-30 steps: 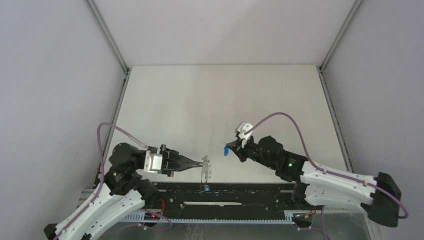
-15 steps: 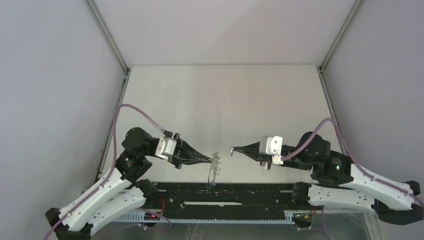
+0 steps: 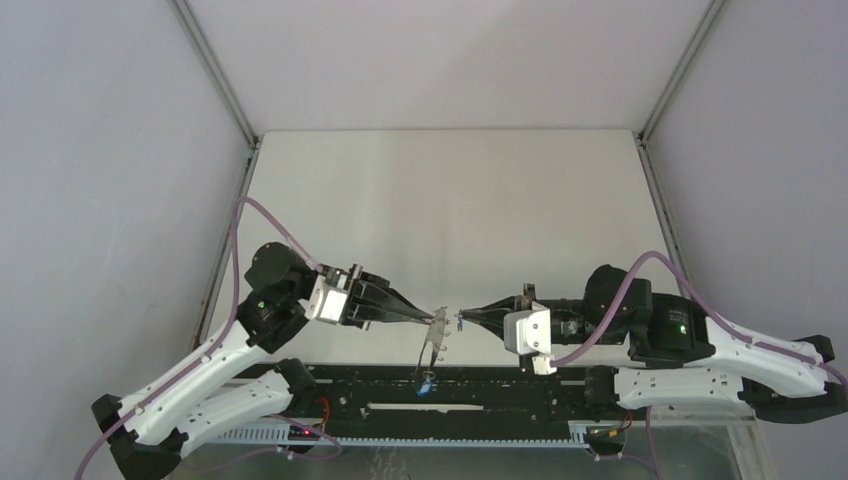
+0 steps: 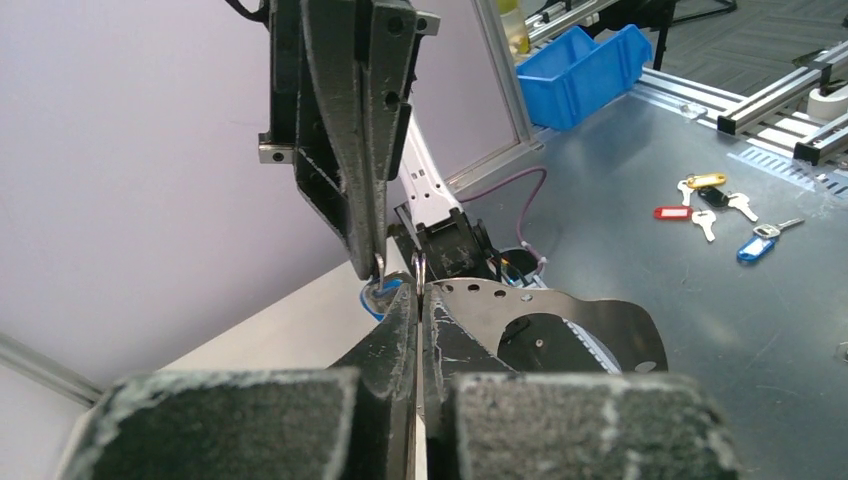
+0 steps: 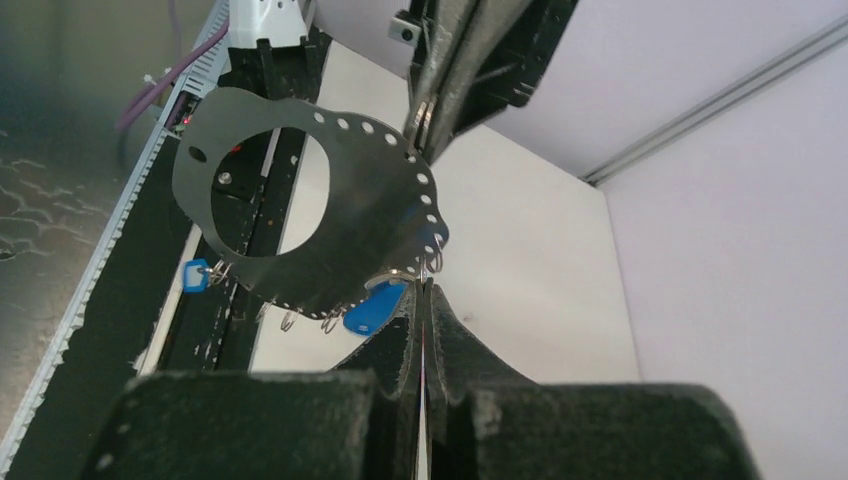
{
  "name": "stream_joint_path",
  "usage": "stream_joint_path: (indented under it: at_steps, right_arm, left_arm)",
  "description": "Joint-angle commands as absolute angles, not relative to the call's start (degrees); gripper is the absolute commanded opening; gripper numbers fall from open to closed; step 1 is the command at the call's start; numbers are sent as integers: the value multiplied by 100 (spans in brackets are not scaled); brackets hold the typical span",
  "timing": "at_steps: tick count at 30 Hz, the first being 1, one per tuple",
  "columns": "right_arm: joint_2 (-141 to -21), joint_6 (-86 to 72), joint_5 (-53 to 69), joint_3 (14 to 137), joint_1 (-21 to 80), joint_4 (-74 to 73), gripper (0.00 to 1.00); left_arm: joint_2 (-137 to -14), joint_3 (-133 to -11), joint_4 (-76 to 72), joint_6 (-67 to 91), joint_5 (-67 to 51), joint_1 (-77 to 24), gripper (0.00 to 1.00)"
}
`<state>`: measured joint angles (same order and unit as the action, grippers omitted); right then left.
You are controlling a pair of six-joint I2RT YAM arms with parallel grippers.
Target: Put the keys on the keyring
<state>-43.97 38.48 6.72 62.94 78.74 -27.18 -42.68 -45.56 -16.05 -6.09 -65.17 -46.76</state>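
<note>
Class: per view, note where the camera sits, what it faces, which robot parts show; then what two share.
Top external: above and behind, looking down at the table; both arms show.
Left wrist: along the left gripper toward the right gripper.
Right wrist: the reverse, its fingers holding a blue-tagged key.
Shared: both wrist views show the keyring.
</note>
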Motion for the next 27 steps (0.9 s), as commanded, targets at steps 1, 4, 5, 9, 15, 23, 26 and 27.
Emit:
stream_joint_path:
  at_steps: [1, 4, 5, 9, 15, 23, 26, 27]
  right_arm:
    - [-4544, 4296, 273, 6720, 8180, -2872, 0]
    - [-4588, 4490, -79, 6816, 8480, -2923, 0]
    - [-4585, 4556, -248, 6820, 8569, -2908, 0]
    - [-4596, 4797, -635, 6813, 8819, -2886, 0]
    - [-4560, 5061, -1046, 6814, 9062, -2766, 0]
    - [-4594, 5334, -1295, 6818, 9377, -2690, 0]
    - [-4590, 5385, -1308, 6812, 9468, -2713, 0]
    - [-4601, 5399, -1329, 6819, 9497, -2717, 0]
  left_arm:
    - [-4520, -5127, -1834, -622, -6467, -4701, 0]
    - [-4617, -5313, -1614, -311, -6355, -4731, 0]
    - [-4615, -5311, -1590, -230, -6279, -4761, 0]
    - [-4611, -5294, -1445, -179, -6266, -4892, 0]
    - [-4630, -5327, -1374, -217, -6275, -4981, 0]
    - [-4664, -5300, -1420, -41, -6117, -4983, 0]
    - [-4692, -5295, -1428, -35, -6139, -4983, 0]
    - [-4701, -5286, -1439, -35, -6131, -4983, 0]
